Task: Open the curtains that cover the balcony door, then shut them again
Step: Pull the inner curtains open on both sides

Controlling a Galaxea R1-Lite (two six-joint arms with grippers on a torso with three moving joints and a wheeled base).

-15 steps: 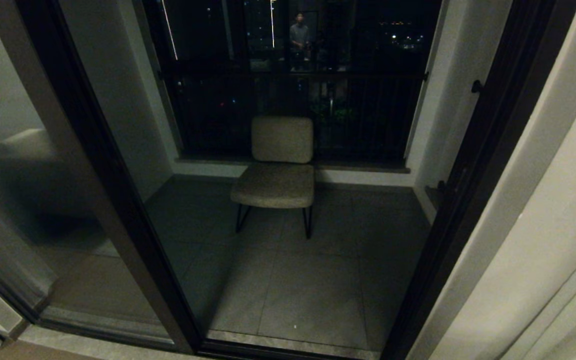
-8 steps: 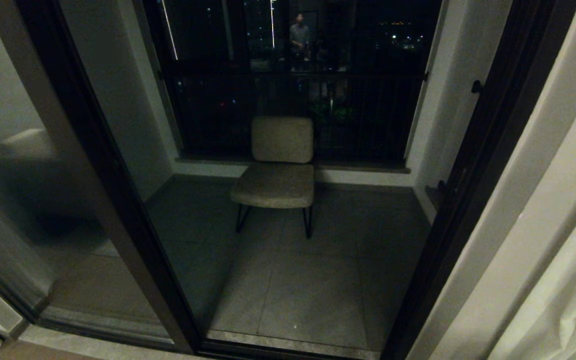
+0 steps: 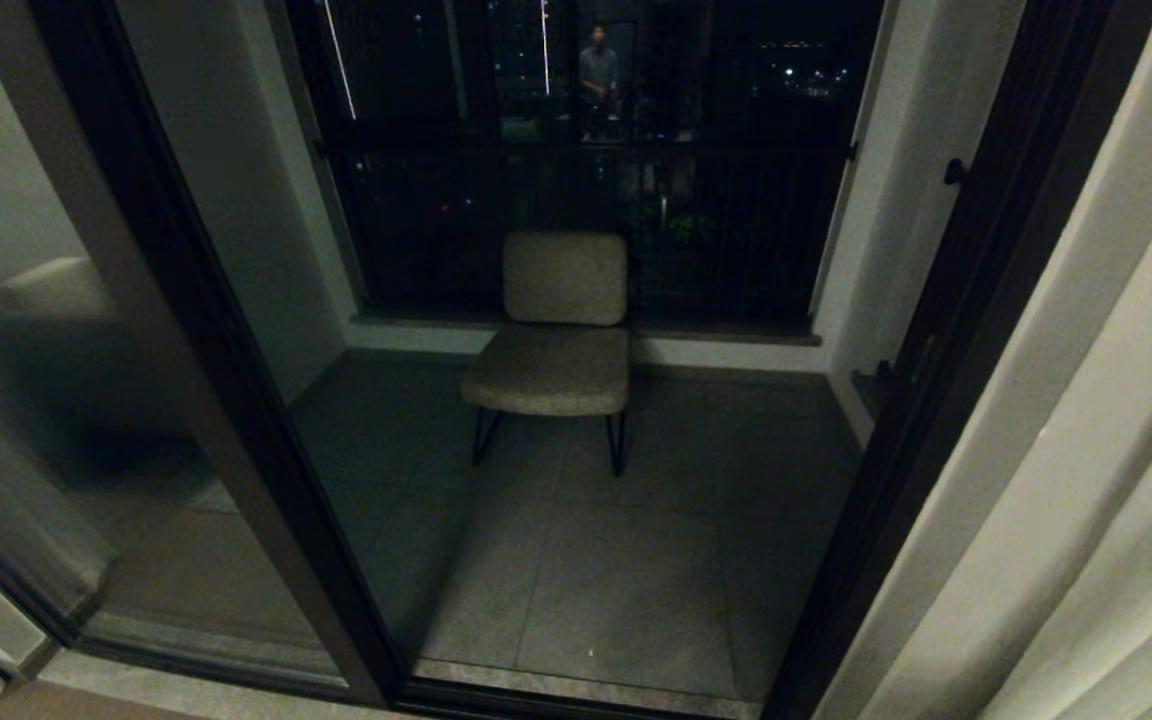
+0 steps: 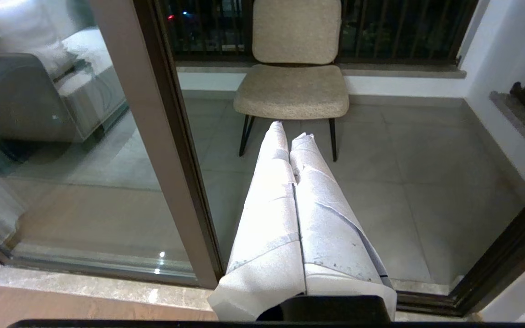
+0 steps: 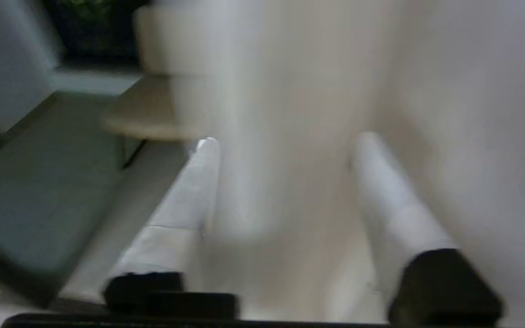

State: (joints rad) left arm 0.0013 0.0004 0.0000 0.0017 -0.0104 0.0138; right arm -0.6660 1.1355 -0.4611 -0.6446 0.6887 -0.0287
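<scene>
The curtain [image 3: 1116, 480] hung bunched at 4 o'clock of the bare balcony door [image 3: 556, 400]. The right gripper [image 5: 285, 141] had its fingers spread around a fold; closing on slack fabric, they might slip off. The left gripper [image 4: 290, 132] fingers were pressed together.

I can read no text, label, brand, number or sign in any of my views at this moment.
</scene>
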